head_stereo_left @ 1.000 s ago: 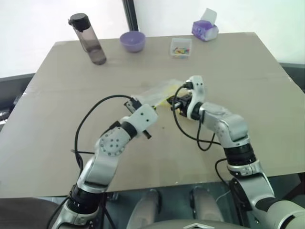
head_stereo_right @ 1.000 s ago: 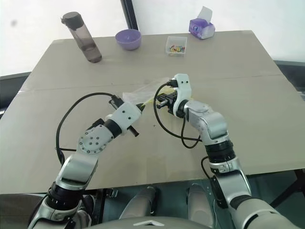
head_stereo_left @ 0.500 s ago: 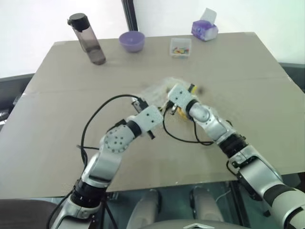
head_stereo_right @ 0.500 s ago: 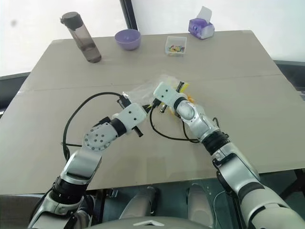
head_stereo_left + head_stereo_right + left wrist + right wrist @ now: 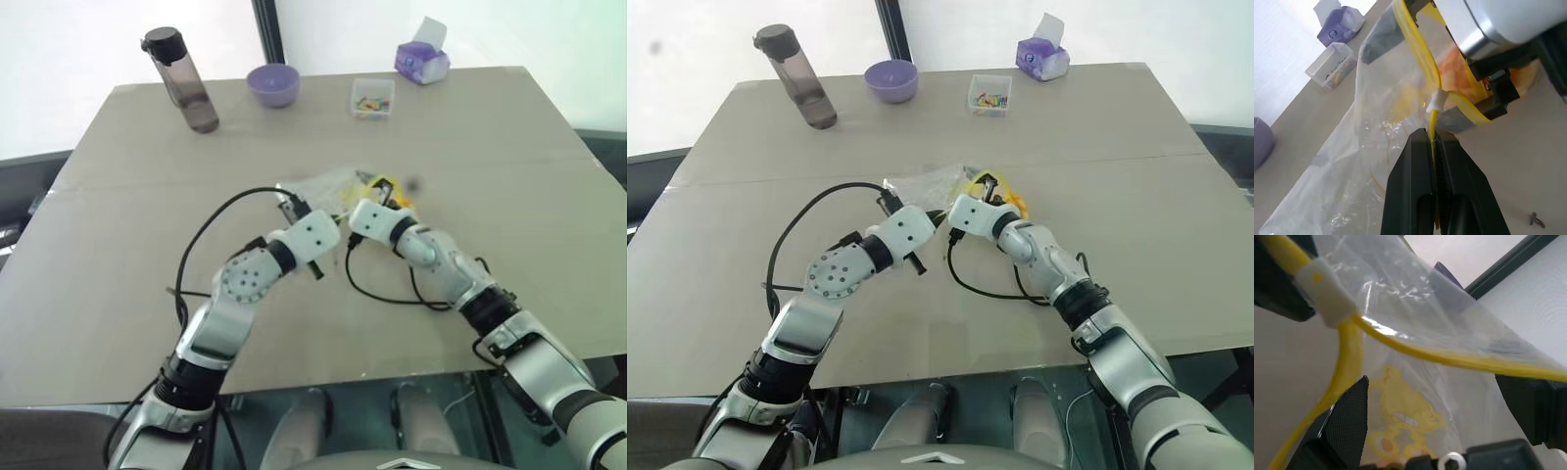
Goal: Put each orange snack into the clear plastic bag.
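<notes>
The clear plastic bag (image 5: 318, 188) lies crumpled at mid-table, its mouth held up between both grippers. My left gripper (image 5: 1433, 139) is shut on the bag's yellow strip (image 5: 1420, 49) just below the white slider. My right gripper (image 5: 1432, 382) is open at the bag's mouth, with the yellow strip looping between its wide-apart fingers (image 5: 1347, 421). An orange snack (image 5: 1462, 54) shows blurred through the film beside the right gripper's black fingers (image 5: 1496, 93). I cannot tell whether it sits inside the bag or behind it. From above, orange-yellow shows at the right gripper (image 5: 384, 192).
Along the far edge of the table (image 5: 549, 157) stand a dark bottle (image 5: 186, 83), a purple bowl (image 5: 272, 84), a small clear box of coloured bits (image 5: 371, 98) and a purple tissue box (image 5: 421, 61). Black cables hang from both wrists over the near table.
My right gripper has rolled over at the bag's mouth and gone from shut to open, its forearm dropping lower. My left gripper has kept its hold on the strip.
</notes>
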Motion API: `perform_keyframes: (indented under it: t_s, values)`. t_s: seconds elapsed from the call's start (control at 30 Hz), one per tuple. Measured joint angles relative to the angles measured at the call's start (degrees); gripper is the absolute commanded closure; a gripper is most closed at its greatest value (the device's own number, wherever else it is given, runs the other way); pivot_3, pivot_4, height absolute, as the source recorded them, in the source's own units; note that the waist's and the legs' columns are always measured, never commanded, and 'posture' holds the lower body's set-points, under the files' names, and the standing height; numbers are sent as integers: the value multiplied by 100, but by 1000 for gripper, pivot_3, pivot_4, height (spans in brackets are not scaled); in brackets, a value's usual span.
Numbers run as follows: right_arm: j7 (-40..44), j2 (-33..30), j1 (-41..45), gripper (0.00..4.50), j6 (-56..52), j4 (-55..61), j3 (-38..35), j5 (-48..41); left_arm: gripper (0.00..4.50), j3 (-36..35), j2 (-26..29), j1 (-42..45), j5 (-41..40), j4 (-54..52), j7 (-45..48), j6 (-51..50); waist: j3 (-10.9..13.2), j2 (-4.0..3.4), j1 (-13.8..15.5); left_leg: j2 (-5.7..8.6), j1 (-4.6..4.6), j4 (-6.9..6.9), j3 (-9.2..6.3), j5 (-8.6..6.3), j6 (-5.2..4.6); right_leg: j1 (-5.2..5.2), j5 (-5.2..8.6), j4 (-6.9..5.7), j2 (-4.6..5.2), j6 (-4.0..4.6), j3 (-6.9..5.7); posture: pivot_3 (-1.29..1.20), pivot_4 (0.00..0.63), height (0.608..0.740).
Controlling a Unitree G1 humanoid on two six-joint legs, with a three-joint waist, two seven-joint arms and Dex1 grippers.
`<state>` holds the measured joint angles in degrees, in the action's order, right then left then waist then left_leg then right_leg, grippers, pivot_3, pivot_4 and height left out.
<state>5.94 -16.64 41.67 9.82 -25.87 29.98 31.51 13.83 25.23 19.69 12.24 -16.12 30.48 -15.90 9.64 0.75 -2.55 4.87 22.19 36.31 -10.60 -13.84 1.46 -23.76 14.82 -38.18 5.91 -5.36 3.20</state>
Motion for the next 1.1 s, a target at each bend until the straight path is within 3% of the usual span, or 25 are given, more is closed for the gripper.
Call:
perform_keyframes:
  t_s: [0.3,0.57,0.83,1.1]
  values:
    - [512,-96,-733,129,-368,1042,-511,-331,4500,-36,-17,24,13,92,-98,-23,0,1,5,0,0,1,-1,0,0,2,0,0,0,-1,0,0,150,740]
    - [1299,-288,-2000,129,-1163,2689,-1511,-1472,4500,-262,-62,10,11,100,-323,-238,-1,1,-1,-1,-13,5,0,-1,-1,19,-3,2,-1,-6,1,0,150,740]
    - [1383,525,-1954,129,-2964,2934,-2847,-3100,4500,-265,-77,-72,14,99,-389,-333,-1,1,9,-3,-14,5,-1,-1,-1,21,-4,2,-2,-5,2,0,150,740]
    - [1860,688,-1824,129,-4251,2977,-2831,-4096,4500,-284,-74,-73,30,99,-474,-380,-1,1,17,0,-13,5,-1,-1,-2,20,-4,2,0,-5,1,0,150,740]
